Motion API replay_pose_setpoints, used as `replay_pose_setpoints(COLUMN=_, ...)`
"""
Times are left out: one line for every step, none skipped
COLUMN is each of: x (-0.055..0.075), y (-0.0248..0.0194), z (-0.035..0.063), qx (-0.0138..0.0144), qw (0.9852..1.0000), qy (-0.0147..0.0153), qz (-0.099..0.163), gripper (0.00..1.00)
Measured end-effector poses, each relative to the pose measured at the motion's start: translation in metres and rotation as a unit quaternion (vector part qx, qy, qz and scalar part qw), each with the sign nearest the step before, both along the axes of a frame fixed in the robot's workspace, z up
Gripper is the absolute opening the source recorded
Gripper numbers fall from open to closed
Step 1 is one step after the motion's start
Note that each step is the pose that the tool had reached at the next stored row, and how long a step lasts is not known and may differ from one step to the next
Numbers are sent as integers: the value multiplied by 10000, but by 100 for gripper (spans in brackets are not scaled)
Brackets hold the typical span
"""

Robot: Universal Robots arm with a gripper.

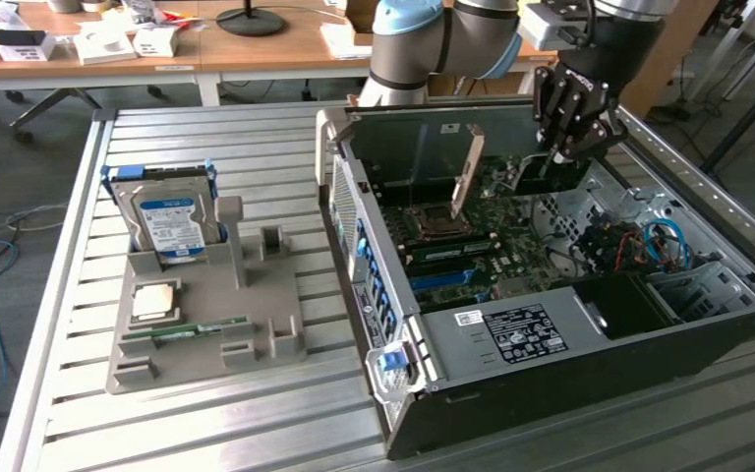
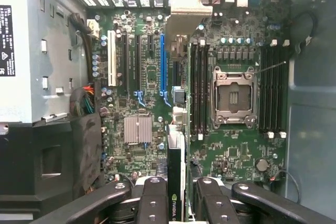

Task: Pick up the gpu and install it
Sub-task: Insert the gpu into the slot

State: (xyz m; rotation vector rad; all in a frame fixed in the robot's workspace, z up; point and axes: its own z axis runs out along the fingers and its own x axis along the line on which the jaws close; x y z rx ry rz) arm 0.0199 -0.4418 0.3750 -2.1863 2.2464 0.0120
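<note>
**A:** What sits at nine o'clock, on the exterior view's left?

**B:** A grey moulded plastic holder (image 1: 272, 295) rests on the slatted metal desk (image 1: 220, 428). It carries a silver hard drive with a blue-white label (image 1: 174, 228), and nothing is touching either.

**A:** And moving across?

**B:** An open black computer tower (image 1: 613, 393) lies on its side from the centre out to three o'clock, with its green motherboard (image 1: 509, 265) exposed. Near one o'clock the arm's black-fingered hand (image 1: 568, 147) is clenched on the gpu (image 1: 538, 177), a thin dark expansion card. The card hangs edge-down just above the board and is not yet seated.

**A:** Does the wrist view agree?

**B:** Yes. The gpu (image 2: 176, 177) stands between the hand's (image 2: 182, 200) fingers (image 2: 155, 203), close to the line of a long blue slot (image 2: 161, 61). Which slot it is aimed at cannot be told.

**A:** What could go wrong?

**B:** Most likely misalignment. If the card's edge lands beside a slot instead of in it, it could jam on nearby components or flex. The hold is on a narrow edge, so pushing force might twist the card or let it slip. The tower's rear wall is also close, and the card's end could catch there.
</note>
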Motion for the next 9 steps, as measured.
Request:
replay_pose_setpoints(x=0, y=0, z=0, qx=0, qw=10000, qy=0, qz=0, gripper=26)
replay_pose_setpoints(x=0, y=0, z=0, qx=0, qw=10000, qy=0, qz=0, gripper=26)
replay_pose_setpoints(x=0, y=0, z=0, qx=0, qw=10000, qy=0, qz=0, gripper=26)
replay_pose_setpoints(x=0, y=0, z=-1, qx=1, qw=10000, qy=0, qz=0, gripper=26)
replay_pose_setpoints(x=0, y=0, z=-1, qx=0, qw=10000, qy=0, qz=0, gripper=26)
replay_pose_setpoints(x=-5, y=0, z=-1, qx=1, qw=10000, qy=0, qz=-2, gripper=26)
replay_pose_setpoints(x=-12, y=0, z=-2, qx=1, qw=10000, qy=0, qz=-2, gripper=26)
replay_pose_setpoints(x=-21, y=0, z=-4, qx=2, qw=10000, qy=-1, qz=-1, gripper=26)
replay_pose_setpoints(x=-35, y=0, z=-5, qx=1, qw=10000, qy=0, qz=0, gripper=26)
